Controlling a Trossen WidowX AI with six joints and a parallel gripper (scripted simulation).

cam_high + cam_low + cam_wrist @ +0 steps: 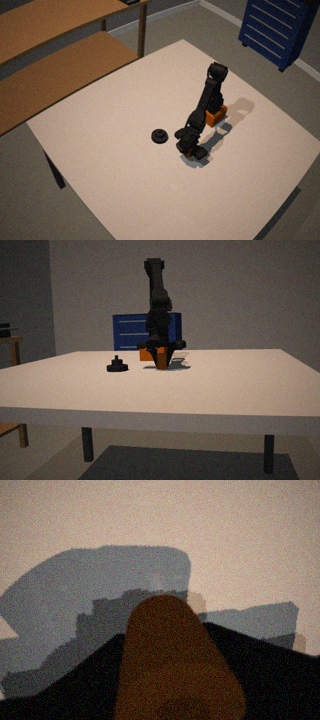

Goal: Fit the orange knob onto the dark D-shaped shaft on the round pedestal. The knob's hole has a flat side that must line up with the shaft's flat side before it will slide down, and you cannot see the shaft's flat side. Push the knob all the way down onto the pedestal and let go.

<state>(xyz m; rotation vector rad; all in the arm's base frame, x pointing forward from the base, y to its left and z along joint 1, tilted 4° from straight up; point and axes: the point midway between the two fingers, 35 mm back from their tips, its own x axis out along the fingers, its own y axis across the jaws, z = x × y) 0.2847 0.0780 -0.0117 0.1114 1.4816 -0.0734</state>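
Observation:
The orange knob [187,155] [162,358] [167,650] stands upright at the table surface, between my fingers. My gripper [162,365] [164,636] points down and is shut on the knob, with one black finger on each side. In the top view the gripper body hides most of the knob. The round black pedestal [156,139] [117,368] stands on the table to the left of the gripper in the top and exterior views, apart from it. Its thin dark shaft [116,357] points straight up. The pedestal is not seen in the wrist view. The shaft's flat side cannot be made out.
The pale table top [116,165] [206,389] carries the arm's orange base [216,118] [146,355], which stands behind the gripper. Shadows of the arm lie around the knob. A wooden bench [64,64] and a blue drawer cabinet [271,31] [130,327] stand beyond the table.

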